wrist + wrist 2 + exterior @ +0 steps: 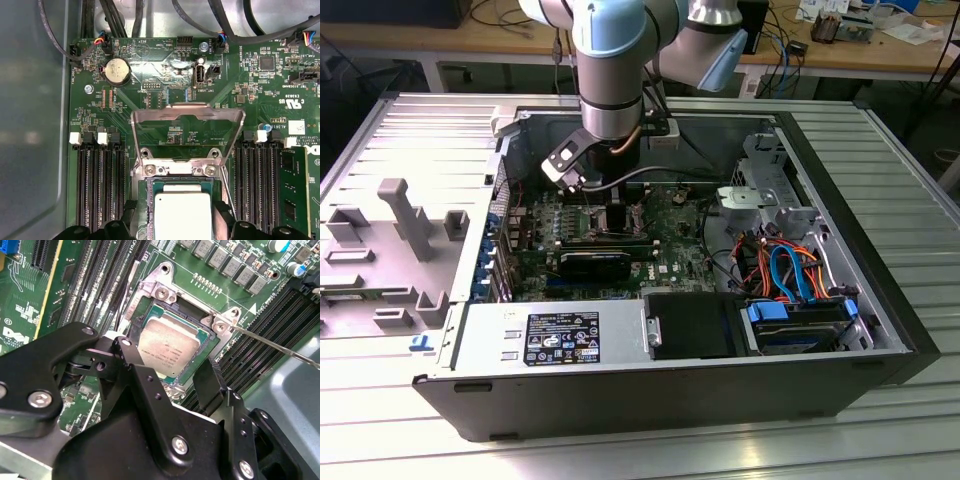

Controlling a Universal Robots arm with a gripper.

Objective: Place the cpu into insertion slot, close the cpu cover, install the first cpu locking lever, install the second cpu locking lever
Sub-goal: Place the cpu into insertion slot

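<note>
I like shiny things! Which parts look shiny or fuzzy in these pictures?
In the first wrist view, light glints on the open cpu cover, and the grey case wall is fuzzy. In the second wrist view, the cpu is clear; the near gripper looks dark.

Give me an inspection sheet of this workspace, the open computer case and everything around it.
Surface: ribbed metal table, bearing an open computer case.
Job's things: cpu lies in its socket; cpu cover stands raised, open.
Clutter: grey fixture blocks on the table, at the exterior view's left.
Grippers: gripper open, fingers either side of the cpu.
Cables: orange and blue cables in the case; black cables along the motherboard edge.
Surroundings: wooden benches behind.
</note>
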